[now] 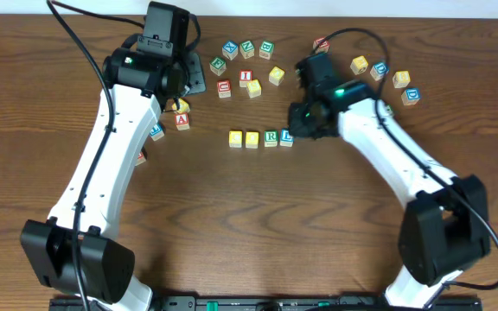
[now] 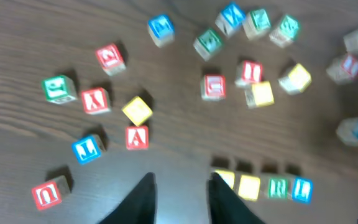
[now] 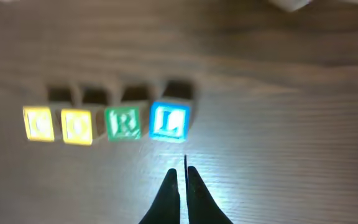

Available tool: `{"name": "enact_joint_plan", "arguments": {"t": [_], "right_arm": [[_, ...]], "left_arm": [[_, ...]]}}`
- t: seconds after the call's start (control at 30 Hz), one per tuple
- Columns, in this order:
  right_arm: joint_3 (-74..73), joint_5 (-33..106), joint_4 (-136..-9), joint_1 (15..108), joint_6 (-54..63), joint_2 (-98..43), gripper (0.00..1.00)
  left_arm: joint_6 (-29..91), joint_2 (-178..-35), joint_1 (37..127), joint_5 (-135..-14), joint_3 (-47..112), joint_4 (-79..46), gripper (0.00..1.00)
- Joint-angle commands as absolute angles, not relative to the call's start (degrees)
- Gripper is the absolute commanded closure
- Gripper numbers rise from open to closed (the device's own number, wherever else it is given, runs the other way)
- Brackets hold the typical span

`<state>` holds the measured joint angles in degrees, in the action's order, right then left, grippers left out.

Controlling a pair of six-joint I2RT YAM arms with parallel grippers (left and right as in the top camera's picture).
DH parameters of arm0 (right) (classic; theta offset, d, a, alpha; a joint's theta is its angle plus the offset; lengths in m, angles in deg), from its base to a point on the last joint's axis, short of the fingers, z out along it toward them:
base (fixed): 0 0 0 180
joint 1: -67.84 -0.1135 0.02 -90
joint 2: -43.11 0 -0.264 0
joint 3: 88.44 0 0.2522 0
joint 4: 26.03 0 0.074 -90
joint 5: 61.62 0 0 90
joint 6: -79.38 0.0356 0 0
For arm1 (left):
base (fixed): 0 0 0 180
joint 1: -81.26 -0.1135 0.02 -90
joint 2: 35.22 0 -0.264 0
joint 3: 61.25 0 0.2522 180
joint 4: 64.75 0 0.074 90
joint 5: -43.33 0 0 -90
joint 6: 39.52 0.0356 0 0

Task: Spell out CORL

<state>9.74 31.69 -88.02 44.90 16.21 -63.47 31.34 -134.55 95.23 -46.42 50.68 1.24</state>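
1 dark brown, wood-grain desk (image 1: 232,225) carries everything; its near half is bare wood with a faint sheen.

At mid-desk 4 small cubes stand in a straight line, side by side and touching or nearly so. From the overhead view's left: the first yellow cube (image 1: 236,137), the second yellow cube (image 1: 252,138), the R cube (image 1: 271,137) and the L cube (image 1: 286,136). In the right wrist view the 2 yellow faces glow pale and their letters are too washed out to read. The R is white on green, the L white on blue.

The right tool (image 3: 180,171) hangs just on the near side of the L cube, fingers pressed together and gripping nothing. The left tool (image 2: 182,180) hovers over loose cubes behind and to the left of the row, fingers apart and empty.

Farther back, loose cubes (image 1: 276,75) lie scattered at odd angles, among them a red A cube (image 1: 182,120). Beyond the desk's far edge runs a pale strip (image 1: 361,9).
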Motion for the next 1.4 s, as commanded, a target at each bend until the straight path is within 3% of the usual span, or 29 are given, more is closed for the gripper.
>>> {"name": "enact_joint_plan", "arguments": {"t": [0.0,0.03,0.57,1.07,1.37], "right_arm": [[9.89,31.58,-88.68,46.17,19.66,-65.31,0.99],[9.89,31.58,-88.66,46.34,20.38,-66.42,0.99],[9.89,32.22,-86.43,46.85,27.68,-74.12,0.99],[9.89,32.70,-84.96,46.76,25.24,-74.18,0.99],[9.87,39.89,-84.26,49.10,16.43,-74.23,0.99]], "left_arm": [[32.24,-136.83,94.93,-50.61,50.24,2.71,0.87],[32.24,-138.07,94.93,-50.68,49.94,3.82,0.92],[32.70,-152.00,94.93,-55.31,49.79,5.50,0.92],[34.51,-158.49,95.41,-60.86,49.72,2.88,0.93],[40.00,-158.53,95.63,-60.84,49.37,2.29,0.92]]}}
